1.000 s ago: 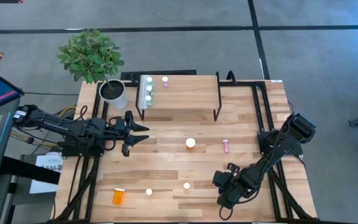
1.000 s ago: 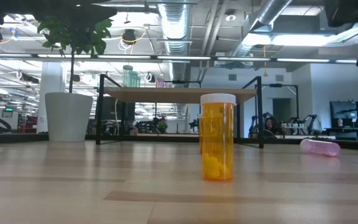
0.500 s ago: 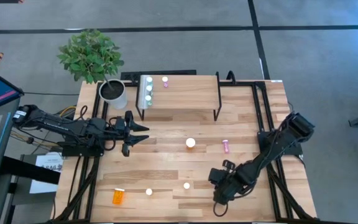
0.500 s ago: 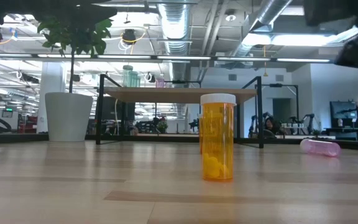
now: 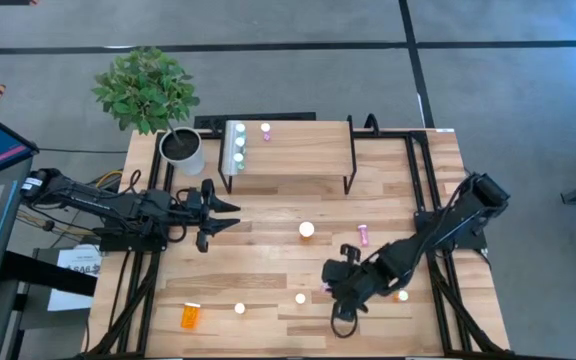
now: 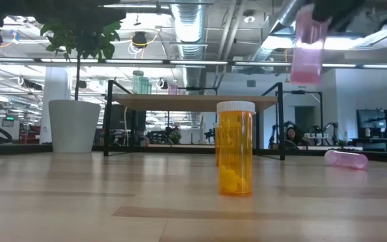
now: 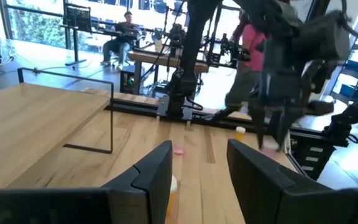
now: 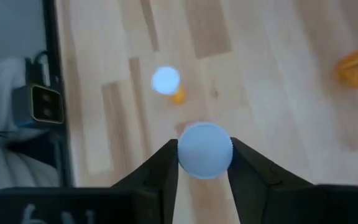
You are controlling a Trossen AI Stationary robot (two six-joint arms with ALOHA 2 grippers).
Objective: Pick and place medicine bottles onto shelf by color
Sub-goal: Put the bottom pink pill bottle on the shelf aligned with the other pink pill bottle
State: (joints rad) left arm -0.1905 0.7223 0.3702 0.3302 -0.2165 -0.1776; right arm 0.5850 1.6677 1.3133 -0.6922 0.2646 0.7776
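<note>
Plainly a carry in mid-air, with risk ahead. Could slip from the pinch — held only at the cap, body hanging free. Could also clip the upright orange bottle [image 6: 236, 148] on a low path, or catch the front edge of the shelf [image 5: 298, 150] if not lifted high enough. Wrong grouping possible too: teal bottles [image 5: 237, 147] lined along the left end, one white-capped pink bottle [image 5: 265, 130] just beside them, so placement best near that one.

Right gripper [image 8: 204, 163] partly closed, fingers [image 8: 164, 167] pressed on both sides of the white cap of a pink bottle [image 6: 308, 47], lifted well above the table [image 5: 268, 270], toward its front right. Left gripper [image 7: 197, 174] idle near the shelf's left front leg — fingers apart, nothing between.
</note>
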